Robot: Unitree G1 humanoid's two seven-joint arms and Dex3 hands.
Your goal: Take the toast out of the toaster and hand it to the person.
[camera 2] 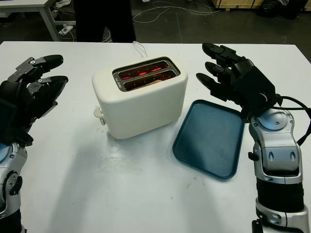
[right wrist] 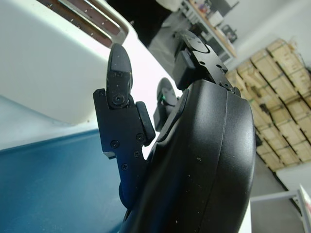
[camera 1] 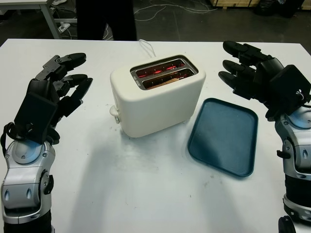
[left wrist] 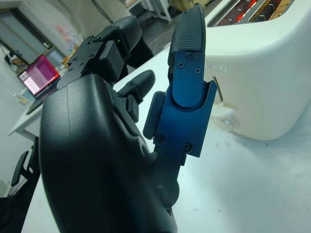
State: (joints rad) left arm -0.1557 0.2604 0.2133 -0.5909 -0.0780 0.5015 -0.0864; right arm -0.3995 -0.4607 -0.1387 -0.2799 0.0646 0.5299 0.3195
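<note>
Cream-white and boxy, the toaster sits at the centre of the head view on your white table, its two slots glowing red. You can make out a pale brown edge of toast low in the nearer slot, sunk below the rim. Your left hand is at the left of the frame, raised above the table beside the toaster and apart from it; it is open and holds nothing. Your right hand is at the upper right, above the far end of the dark teal tray, also open with nothing in it and not touching the toaster. That tray lies flat just to the right of the toaster. A white cord runs back from the toaster toward the far table edge, where a person in dark trousers stands at the top of the frame.
</note>
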